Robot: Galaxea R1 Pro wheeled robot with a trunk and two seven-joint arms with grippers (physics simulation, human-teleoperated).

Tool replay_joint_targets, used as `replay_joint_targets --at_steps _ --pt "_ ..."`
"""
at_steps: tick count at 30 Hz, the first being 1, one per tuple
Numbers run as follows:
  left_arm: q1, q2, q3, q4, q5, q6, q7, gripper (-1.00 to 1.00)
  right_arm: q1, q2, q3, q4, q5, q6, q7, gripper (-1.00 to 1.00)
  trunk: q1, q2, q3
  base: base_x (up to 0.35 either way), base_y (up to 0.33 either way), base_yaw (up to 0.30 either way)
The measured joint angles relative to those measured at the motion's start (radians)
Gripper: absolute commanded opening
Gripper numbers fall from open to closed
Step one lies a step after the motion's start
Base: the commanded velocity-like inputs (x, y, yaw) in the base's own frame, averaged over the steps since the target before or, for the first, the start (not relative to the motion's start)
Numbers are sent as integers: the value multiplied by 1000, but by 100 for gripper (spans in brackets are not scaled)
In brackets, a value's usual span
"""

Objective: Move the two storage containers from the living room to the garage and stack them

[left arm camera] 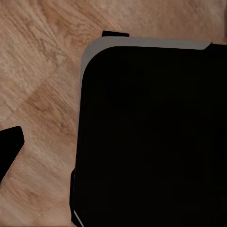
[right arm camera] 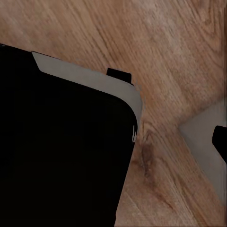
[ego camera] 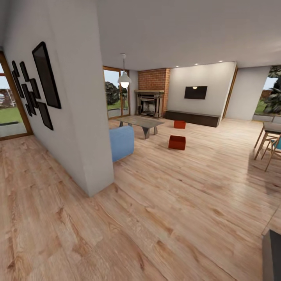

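Jaws: cannot tell for either arm. Both wrist views look down past a large black body with a grey rounded edge (left arm camera: 142, 45), probably the robot's own base, onto light wood plank floor (left arm camera: 42, 71); no fingers can be made out. Arms appear tucked for driving, nothing carried.

Task things: two orange-red containers sit on the living-room planks, far ahead. Nearer container (ego camera: 176, 142) lies right of the glass table (ego camera: 142, 123); farther container (ego camera: 179, 124) is beyond it, toward the dark low cabinet (ego camera: 193, 118) under the TV (ego camera: 195, 92). They are apart, both upright with open tops up.

Room: a white wall corner (ego camera: 93, 156) juts in near left, blue sofa (ego camera: 121, 142) just behind it. Judgement: keep right of that corner; wide open planks lead to the bins. Chairs (ego camera: 271, 146) edge the far right.
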Motion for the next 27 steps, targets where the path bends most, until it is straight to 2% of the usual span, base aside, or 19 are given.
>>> replay_joint_targets --at_steps 6,27 --pt "0 0 0 0 0 0 0 100 0 0 1 0 0 1 0 100 0 0 0 321 0 -104" --pt "0 0 0 0 0 0 0 100 0 0 1 0 0 1 0 100 0 0 0 321 0 -248"
